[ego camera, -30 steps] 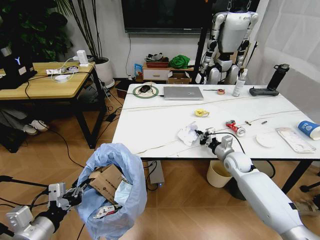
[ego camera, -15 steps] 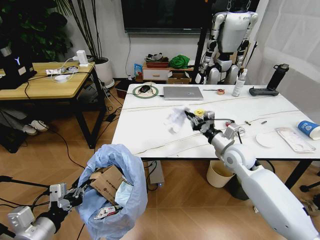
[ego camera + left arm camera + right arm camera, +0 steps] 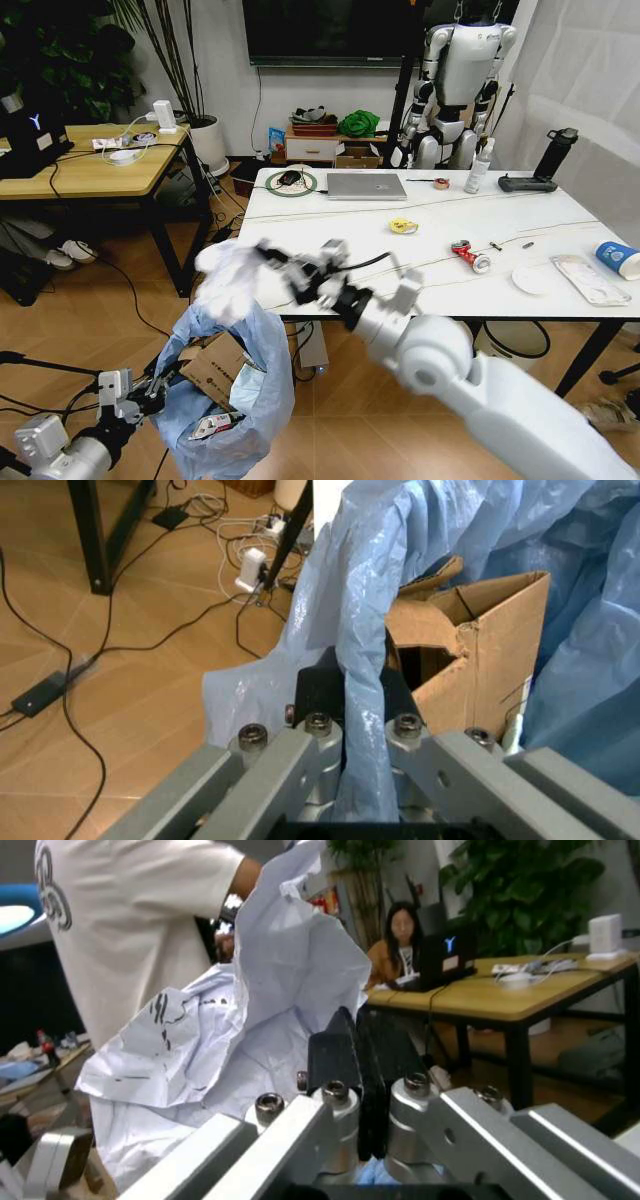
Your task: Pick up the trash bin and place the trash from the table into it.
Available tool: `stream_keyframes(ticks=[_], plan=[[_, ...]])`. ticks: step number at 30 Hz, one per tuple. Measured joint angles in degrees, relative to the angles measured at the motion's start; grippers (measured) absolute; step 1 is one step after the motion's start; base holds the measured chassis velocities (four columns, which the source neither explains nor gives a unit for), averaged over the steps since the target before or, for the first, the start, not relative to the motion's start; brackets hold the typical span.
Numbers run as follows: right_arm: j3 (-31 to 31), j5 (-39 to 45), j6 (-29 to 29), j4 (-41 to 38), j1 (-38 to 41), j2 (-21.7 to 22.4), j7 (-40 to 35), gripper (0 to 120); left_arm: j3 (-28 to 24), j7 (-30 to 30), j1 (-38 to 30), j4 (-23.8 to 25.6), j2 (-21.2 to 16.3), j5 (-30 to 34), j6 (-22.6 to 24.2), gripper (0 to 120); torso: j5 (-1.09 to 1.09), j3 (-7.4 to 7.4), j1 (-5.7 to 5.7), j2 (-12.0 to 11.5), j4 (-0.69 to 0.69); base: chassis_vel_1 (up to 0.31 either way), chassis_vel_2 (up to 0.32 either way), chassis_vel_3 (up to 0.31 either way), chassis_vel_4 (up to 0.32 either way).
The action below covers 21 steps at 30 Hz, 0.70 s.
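My right hand (image 3: 268, 254) pinches a crumpled white tissue (image 3: 228, 270) above the trash bin (image 3: 232, 400); my left hand (image 3: 362, 690) is clamped on the bin's blue liner.

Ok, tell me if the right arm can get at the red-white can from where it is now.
Probably not now: the right gripper is shut on crumpled white paper above the trash bin, past the table's edge, with the can well behind it.

Crinkled light-blue plastic-lined trash bin (image 3: 235, 385); brown cardboard box (image 3: 212, 365) inside. Crumpled white paper wad (image 3: 228, 277) with black print, above the bin. White marble-look desk (image 3: 330, 240), thin dark veins, black legs. Red-white can (image 3: 467, 254) on it.
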<state>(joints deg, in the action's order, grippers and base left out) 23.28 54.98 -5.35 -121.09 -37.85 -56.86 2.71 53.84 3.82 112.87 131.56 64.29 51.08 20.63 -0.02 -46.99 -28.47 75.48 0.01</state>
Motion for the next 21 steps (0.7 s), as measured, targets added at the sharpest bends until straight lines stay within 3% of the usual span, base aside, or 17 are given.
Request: stream_keyframes(ticks=[9,21], plan=[[6.4,-8.0,1.2,5.6,-2.0,-1.8,1.0,0,-0.5,-0.4,-0.2,0.2,0.4,0.0,0.3,0,0.02,-0.01,-0.01,0.0,-0.01,0.000,0.000,0.000,0.000],[4.4,-13.9,1.1,6.1,-5.1,1.7,0.9,40,-1.0,-0.6,-0.6,-0.2,0.2,0.0,0.5,0,0.03,0.00,-0.01,0.0,-0.02,0.000,0.000,0.000,0.000]])
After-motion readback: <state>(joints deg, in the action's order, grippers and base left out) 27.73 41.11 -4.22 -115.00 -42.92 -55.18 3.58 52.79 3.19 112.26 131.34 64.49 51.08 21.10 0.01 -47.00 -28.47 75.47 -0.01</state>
